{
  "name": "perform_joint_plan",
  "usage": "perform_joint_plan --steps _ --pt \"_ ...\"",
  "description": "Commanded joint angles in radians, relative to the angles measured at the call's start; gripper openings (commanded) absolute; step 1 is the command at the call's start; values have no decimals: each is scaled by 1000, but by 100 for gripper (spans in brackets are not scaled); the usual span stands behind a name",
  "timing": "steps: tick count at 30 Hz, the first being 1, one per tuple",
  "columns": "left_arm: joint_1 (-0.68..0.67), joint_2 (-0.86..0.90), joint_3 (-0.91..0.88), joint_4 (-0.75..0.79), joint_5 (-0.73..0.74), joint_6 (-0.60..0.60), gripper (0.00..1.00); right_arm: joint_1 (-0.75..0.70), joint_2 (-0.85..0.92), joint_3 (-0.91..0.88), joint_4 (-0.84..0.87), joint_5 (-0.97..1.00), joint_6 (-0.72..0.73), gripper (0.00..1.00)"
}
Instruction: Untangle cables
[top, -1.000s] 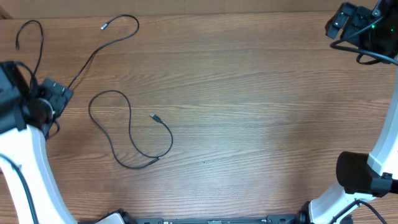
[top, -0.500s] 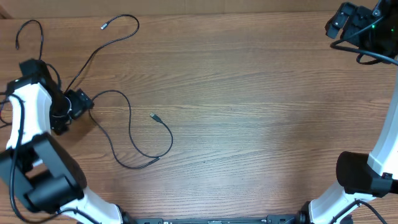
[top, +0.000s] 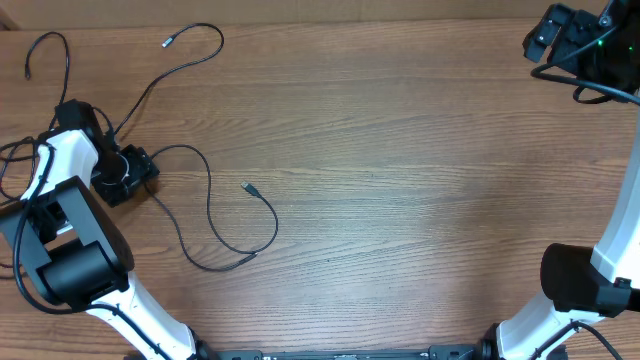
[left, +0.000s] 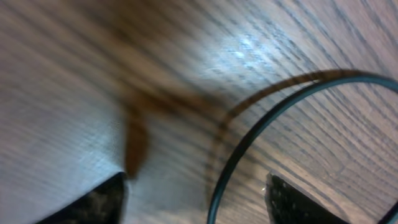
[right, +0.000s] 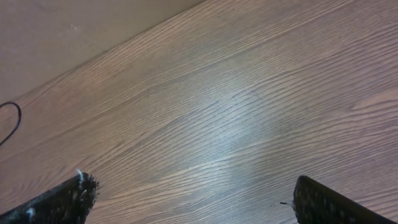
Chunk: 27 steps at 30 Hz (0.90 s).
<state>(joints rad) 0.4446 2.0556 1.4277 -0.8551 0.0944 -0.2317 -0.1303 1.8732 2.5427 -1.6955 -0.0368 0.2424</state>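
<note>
Left gripper (left: 194, 186), at mid-left in the overhead view, stands spread astride a cable (left: 280, 106) without pinching it. Right gripper (right: 193, 186), upper right, gapes wide.

A brown wood-grain table (top: 400, 200) carries a soft glare, with a plain tan strip (top: 300, 8) beyond its edge.

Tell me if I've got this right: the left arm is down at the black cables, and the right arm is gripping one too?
Not quite. The left gripper is down at the cables, but the right gripper grips nothing: the right wrist view shows its fingers wide apart with only the table between them.
</note>
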Motion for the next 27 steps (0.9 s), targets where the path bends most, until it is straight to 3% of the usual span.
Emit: perform_joint_plan --steps 1,3,4,9,16,22,27 --pt "-10 15 7 7 29 28 41 -1 -18 3 2 1 5 100" --pt "-8 14 8 2 28 26 12 -1 -18 3 2 1 5 100" --pt "-6 14 8 -8 26 25 4 -1 -18 3 2 1 5 100" --pt "12 6 12 -82 -37 -94 4 -1 -18 3 2 1 5 100" --pt "83 -50 59 -309 -292 -501 4 -1 -18 3 2 1 5 100" --pt "166 -176 64 -319 -307 -516 4 -1 -18 3 2 1 5 100" --pt "277 -269 64 -354 -271 -620 4 -1 -18 3 2 1 5 100"
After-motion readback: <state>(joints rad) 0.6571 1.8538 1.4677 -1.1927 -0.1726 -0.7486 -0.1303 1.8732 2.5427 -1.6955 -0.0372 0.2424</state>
